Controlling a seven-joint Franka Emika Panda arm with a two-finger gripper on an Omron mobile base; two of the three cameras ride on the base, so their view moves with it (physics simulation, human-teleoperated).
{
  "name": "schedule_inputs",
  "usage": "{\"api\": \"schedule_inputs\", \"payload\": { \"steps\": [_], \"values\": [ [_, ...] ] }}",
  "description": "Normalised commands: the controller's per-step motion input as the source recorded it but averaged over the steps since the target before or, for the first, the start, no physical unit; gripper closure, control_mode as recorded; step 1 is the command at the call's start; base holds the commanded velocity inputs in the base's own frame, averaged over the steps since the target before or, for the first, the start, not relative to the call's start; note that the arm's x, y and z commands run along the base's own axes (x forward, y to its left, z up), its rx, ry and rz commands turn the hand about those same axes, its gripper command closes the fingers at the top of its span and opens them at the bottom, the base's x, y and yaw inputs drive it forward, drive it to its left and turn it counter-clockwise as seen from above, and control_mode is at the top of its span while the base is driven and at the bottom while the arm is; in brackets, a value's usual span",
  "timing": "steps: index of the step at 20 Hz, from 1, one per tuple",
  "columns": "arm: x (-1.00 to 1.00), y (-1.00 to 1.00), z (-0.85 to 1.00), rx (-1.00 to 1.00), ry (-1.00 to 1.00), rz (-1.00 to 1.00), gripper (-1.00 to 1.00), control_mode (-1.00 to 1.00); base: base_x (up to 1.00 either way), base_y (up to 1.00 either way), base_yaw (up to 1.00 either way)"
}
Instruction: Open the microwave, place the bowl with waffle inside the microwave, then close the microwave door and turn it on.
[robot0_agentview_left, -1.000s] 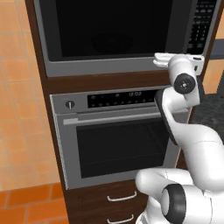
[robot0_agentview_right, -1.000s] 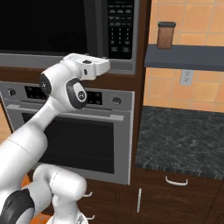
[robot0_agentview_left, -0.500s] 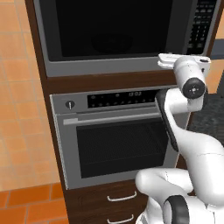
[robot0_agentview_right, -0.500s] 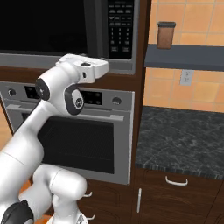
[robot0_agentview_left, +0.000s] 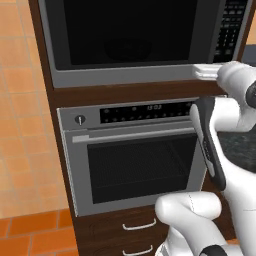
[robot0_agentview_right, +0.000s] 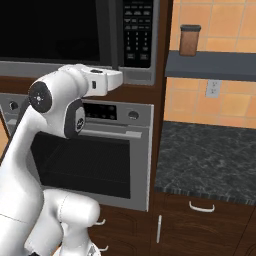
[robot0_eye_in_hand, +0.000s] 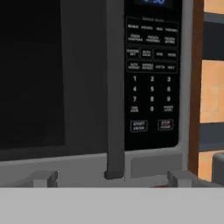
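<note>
- Viewing along my hand, I find the gripper (robot0_eye_in_hand: 113, 178) spread wide at the frame's bottom, fingertips (robot0_eye_in_hand: 43, 178) either side of the door handle (robot0_eye_in_hand: 114, 109).
- Microwave door (robot0_eye_in_hand: 39, 78) shut, upper left.
- Keypad (robot0_eye_in_hand: 152, 78) upper right.
- Microwave (robot0_agentview_left: 145, 37) sits above the oven (robot0_agentview_left: 137, 150).

1. Microwave (robot0_agentview_left: 135, 40) top cut off by frame edge in both base views.
2. Keypad (robot0_eye_in_hand: 151, 78) digits clear enough to read.
3. Gripper (robot0_eye_in_hand: 111, 177): fingertips barely poke above bottom band.
4. Oven (robot0_agentview_right: 107, 150) left part hidden behind arm.
</note>
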Motion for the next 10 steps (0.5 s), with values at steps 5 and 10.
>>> {"api": "schedule_inputs", "payload": {
  "steps": [5, 10],
  "values": [
    [-0.37, -0.57, 0.0, -0.04, 0.02, 0.04, -1.0, -1.0, 0.0, 0.0, 0.0],
    [-0.02, -0.26, 0.0, 0.0, -0.01, 0.01, 1.0, -1.0, 0.0, 0.0, 0.0]
  ]
}}
